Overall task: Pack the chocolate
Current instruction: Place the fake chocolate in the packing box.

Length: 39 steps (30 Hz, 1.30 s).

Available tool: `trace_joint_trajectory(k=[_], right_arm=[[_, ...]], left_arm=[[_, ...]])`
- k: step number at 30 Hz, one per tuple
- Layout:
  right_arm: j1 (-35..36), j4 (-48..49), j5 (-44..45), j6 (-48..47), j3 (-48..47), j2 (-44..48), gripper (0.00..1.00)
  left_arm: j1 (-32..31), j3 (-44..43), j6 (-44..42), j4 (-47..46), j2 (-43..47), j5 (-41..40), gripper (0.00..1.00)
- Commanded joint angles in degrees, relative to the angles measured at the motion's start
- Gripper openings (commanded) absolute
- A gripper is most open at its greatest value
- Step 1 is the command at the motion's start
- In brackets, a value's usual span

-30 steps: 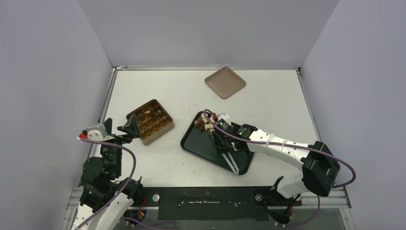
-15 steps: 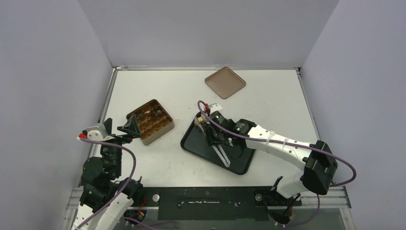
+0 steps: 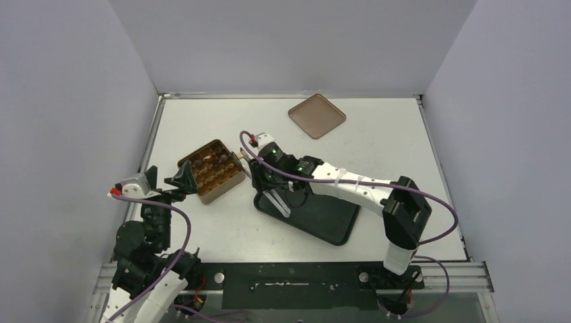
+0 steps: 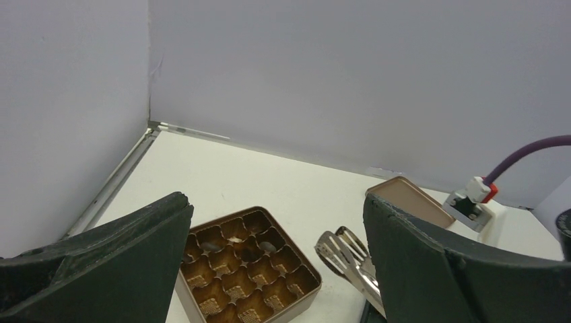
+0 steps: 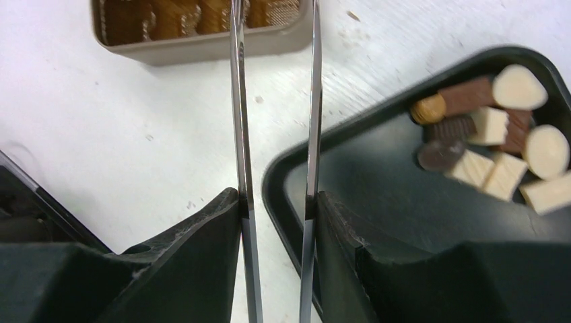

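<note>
The chocolate point(image 5: 486, 134), several brown and cream pieces, lies heaped in one corner of the black tray point(image 5: 377, 182); in the top view my right arm covers that heap. A few more pieces point(image 4: 272, 247) sit in far cells of the gold-brown tin point(image 3: 219, 194) point(image 4: 301, 304) point(image 5: 202, 44). My right gripper point(image 3: 269, 182) point(image 5: 276, 198) is shut on metal tongs point(image 5: 240, 134) point(image 4: 343, 250), whose tips reach the tin's right edge. Whether the tips hold a piece I cannot tell. My left gripper point(image 3: 168, 182) point(image 4: 277, 202) stands open just left of the tin, holding nothing.
The flat brown lid point(image 3: 316, 116) point(image 4: 411, 200) lies at the back of the table, right of centre. The black tray point(image 3: 323, 219) sits right of the tin, near the front. Grey walls close the table in on the left, the right and the back.
My right arm has swung left with the tongs, from over the tray's chocolate heap to the tin's right edge. The left arm has not moved.
</note>
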State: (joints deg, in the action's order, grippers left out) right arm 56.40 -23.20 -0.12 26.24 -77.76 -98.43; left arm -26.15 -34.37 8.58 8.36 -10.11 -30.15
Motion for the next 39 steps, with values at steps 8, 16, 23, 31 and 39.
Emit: trace_joint_trajectory(k=[8, 16, 23, 31, 39], right_arm=[[2.3, 7.1, -5.6, -3.5, -17.0, -14.0, 0.28], [3.6, 3.6, -6.7, -5.0, -28.6, -24.1, 0.3], [4.3, 1.8, -7.1, -5.4, -33.0, -28.4, 0.33], [4.6, 0.7, -7.3, -5.5, -34.9, -30.7, 0.41], [4.6, -0.4, -6.3, -5.7, -36.6, -31.4, 0.42]], left_arm=[[0.4, -0.5, 0.5, -1.4, 1.2, -0.4, 0.97], [0.4, -0.5, 0.5, -1.4, 1.2, -0.5, 0.97], [0.3, -0.5, 0.4, -1.4, 1.3, -0.5, 0.97], [0.1, -0.5, 0.4, -1.4, 0.9, -0.5, 0.97], [0.1, -0.6, 0.5, -1.2, 0.6, -0.5, 0.97]])
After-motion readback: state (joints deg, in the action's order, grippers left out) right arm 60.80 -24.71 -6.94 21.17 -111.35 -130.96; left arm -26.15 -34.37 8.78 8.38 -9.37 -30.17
